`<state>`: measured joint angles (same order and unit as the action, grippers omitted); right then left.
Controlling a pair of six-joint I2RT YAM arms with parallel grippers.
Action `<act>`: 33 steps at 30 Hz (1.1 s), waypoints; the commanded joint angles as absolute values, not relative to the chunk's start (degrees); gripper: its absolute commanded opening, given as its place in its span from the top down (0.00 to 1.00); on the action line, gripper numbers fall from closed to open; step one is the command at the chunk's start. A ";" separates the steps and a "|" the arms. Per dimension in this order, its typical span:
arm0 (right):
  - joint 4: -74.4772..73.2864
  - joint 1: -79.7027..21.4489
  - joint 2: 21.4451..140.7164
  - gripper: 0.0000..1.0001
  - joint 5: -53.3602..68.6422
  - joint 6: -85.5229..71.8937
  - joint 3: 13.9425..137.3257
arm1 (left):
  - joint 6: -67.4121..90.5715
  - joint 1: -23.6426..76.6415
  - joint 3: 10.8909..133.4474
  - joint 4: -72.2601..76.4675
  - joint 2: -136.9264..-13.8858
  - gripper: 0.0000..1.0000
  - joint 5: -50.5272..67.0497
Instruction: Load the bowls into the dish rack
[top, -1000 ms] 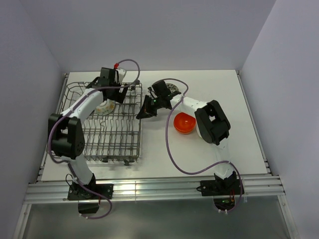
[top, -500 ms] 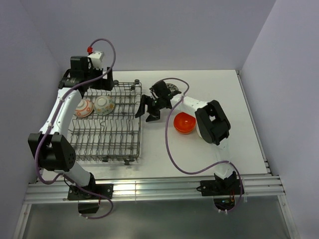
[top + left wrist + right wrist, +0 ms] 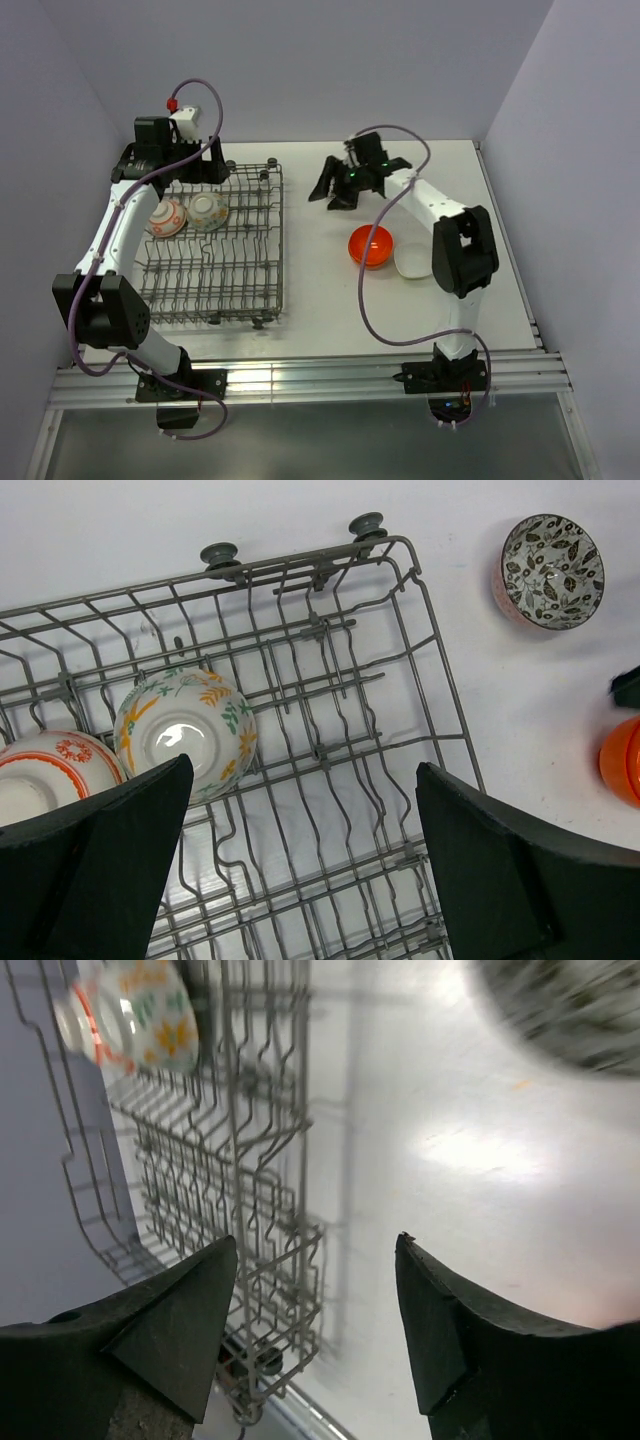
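The grey wire dish rack stands on the left of the table. Two bowls lie in its back left part: a red-orange patterned one and a floral one. My left gripper hovers open above the rack's back edge, holding nothing. From the left wrist the floral bowl lies just ahead of the left finger. A grey leaf-patterned bowl sits on the table to the right of the rack's back right corner. My right gripper hangs open and empty over that spot. An orange bowl and a white bowl rest mid-right.
The rack's small dark wheels stick out along its back rim. In the right wrist view the rack runs down the left, with the leaf-patterned bowl blurred at top right. Walls close in the table's back and sides.
My left arm has lifted off the rack to its back left, leaving the floral bowl there. My right gripper has opened and swung back and right over the leaf-patterned bowl.
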<state>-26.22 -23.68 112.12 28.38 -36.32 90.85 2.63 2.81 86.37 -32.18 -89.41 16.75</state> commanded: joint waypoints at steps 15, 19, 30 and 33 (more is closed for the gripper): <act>-35.07 -11.51 125.05 0.31 12.31 -22.24 114.87 | 8.70 2.64 82.44 -26.63 -85.25 0.01 22.41; -34.81 -11.60 128.31 0.33 10.20 -20.22 116.72 | 9.75 2.37 81.83 -26.02 -84.11 0.00 22.94; -33.75 -11.69 132.71 0.40 13.44 -19.60 114.52 | 11.16 1.41 80.25 -26.10 -84.64 0.00 24.78; -33.23 -11.78 133.50 0.43 14.50 -20.30 114.52 | 12.39 0.44 79.28 -25.58 -84.38 0.01 26.62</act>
